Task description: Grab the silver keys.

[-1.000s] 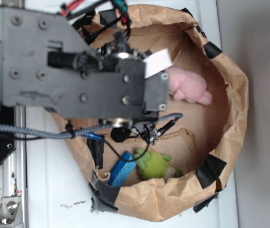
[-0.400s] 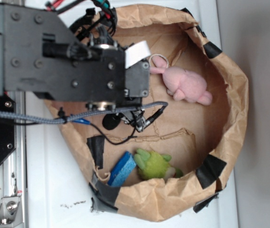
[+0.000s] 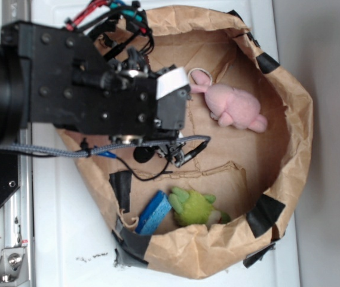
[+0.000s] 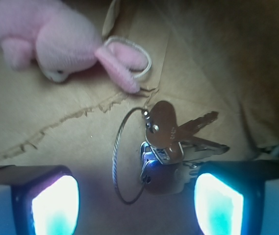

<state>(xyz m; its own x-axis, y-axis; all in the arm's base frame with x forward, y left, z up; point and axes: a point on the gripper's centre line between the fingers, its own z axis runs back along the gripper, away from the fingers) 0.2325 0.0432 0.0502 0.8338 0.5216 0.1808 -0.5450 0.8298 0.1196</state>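
**Robot end effector poised over a bunch of silver keys inside a paper bag**

The wrist camera looks down between the two fingers of the end effector [image 4: 137, 200], which glow pale blue-green at the bottom corners of the picture. The fingers [image 4: 56, 203] are spread wide apart and grip nothing. Lying on brown paper between them, closer to the finger at the picture's right, are the silver keys [image 4: 171, 147]: several small grey metal keys fanned out, their blades pointing toward the right of the picture. A thin wire ring [image 4: 122, 156] loops out from the bunch toward the other finger. Whether the keys touch that nearer finger cannot be told.

Beyond the keys, farther ahead of the end effector, lies a pink plush toy [image 4: 56, 41] with a small pale loop [image 4: 129, 56] at one end. It rests near the keys without touching them.

The exterior camera shows the scene from above. The black arm [image 3: 92, 95] reaches into a wide, crumpled brown paper bag [image 3: 295, 119] patched with black tape, sitting on a white table [image 3: 62, 233]. The arm hides the keys in this view. The pink plush toy [image 3: 235, 107] lies just past the arm's tip. Well off to one side of the arm, by the bag's wall, sit a green plush toy [image 3: 193, 206] and a blue sponge-like block [image 3: 153, 212], touching each other.
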